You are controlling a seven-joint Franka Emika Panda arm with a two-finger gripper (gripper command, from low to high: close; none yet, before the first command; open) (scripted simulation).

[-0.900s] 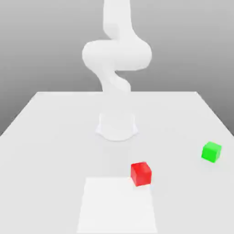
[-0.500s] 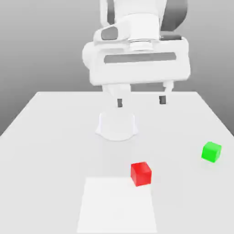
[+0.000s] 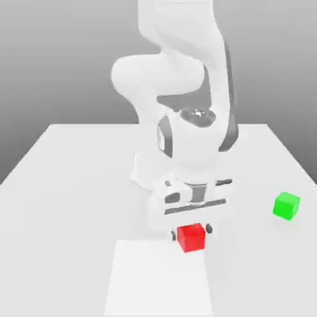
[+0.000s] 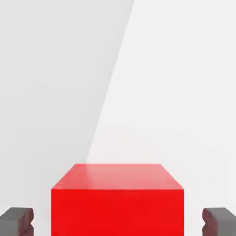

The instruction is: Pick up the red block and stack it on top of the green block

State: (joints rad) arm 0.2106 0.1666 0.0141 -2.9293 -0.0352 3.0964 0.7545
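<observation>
I see the white arm folded low over the table (image 3: 68, 186), wrist pointing down, gripper (image 3: 191, 231) straddling the red block (image 3: 191, 237). Its dark fingers (image 4: 16, 220) flank the glossy cube with gaps on both sides, gripping nothing. The green block (image 3: 286, 205), another plain cube, sits well apart toward the exterior view's right.

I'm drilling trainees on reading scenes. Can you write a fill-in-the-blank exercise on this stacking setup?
1. The end effector has one finger on each side of the ____ block.
2. The green block sits toward the exterior view's ____ of the red one.
3. Both blocks rest on the white ____.
4. In the hand view, a gap shows between each finger and the block, so the fingers have not yet ____ on it.

Missing words: red; right; table; closed
</observation>
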